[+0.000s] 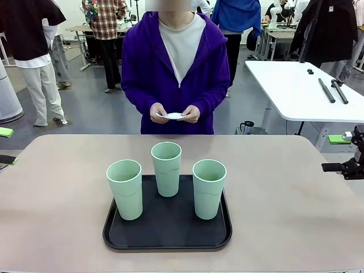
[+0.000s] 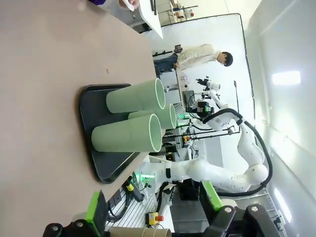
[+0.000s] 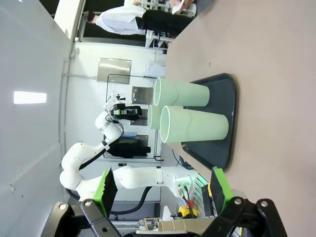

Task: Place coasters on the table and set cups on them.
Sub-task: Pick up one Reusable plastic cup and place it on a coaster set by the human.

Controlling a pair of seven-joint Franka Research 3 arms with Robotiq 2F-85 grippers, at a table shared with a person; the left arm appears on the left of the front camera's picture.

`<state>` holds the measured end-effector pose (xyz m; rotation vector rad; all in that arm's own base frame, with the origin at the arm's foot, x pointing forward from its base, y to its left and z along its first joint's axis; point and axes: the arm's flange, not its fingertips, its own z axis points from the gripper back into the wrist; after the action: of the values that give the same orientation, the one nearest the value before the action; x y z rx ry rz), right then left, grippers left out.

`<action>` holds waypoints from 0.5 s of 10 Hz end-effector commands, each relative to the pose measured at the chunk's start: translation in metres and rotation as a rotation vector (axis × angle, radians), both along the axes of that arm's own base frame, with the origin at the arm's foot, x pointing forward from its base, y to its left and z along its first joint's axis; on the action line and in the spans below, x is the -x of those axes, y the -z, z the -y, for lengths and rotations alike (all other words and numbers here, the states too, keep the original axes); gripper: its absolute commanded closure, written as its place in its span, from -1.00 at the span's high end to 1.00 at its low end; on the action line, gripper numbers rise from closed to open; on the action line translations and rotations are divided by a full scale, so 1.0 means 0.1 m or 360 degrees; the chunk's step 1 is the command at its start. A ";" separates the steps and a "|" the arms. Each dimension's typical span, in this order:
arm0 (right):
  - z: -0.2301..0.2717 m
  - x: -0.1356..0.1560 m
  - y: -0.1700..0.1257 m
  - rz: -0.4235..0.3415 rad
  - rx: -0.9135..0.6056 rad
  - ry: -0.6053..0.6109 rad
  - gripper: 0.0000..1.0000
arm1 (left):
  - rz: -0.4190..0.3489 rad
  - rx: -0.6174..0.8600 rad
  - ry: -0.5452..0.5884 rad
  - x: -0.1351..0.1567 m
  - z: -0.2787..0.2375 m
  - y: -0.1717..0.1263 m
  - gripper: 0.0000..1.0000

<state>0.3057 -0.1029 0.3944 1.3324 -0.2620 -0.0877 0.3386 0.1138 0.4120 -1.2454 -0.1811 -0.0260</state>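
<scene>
Three pale green cups point(image 1: 125, 187) point(image 1: 166, 166) point(image 1: 209, 187) stand upright on a black tray point(image 1: 168, 242) on the beige table point(image 1: 57, 193). Across the table, a person in a purple jacket holds the white coasters point(image 1: 173, 116) in both hands at waist height. My right gripper point(image 1: 336, 167) hovers at the table's right edge, well clear of the tray. Its wrist view shows the green pads spread wide, so the right gripper point(image 3: 163, 190) is open and empty. My left gripper point(image 2: 153, 205) is likewise open and empty, looking across at the cups point(image 2: 128, 133).
A white table point(image 1: 296, 85) with black tools stands at the back right. Other people stand farther off in the room. Bare tabletop lies all around the tray.
</scene>
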 end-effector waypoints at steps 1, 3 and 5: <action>0.00 -0.01 0.05 -0.0021 -0.0014 -0.0004 1.00 | 0.0024 0.0048 0.0038 -0.04 0.11 -0.01 1.00; 0.00 -0.01 0.05 -0.0021 -0.0014 -0.0004 1.00 | 0.0024 0.0048 0.0038 -0.04 0.11 -0.01 1.00; 0.00 -0.01 0.05 -0.0021 -0.0014 -0.0004 1.00 | 0.0024 0.0048 0.0038 -0.04 0.11 -0.01 1.00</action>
<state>0.3066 -0.1026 0.3893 1.3355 -0.2482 -0.0972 0.3414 0.1043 0.4125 -1.2617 -0.1673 -0.0434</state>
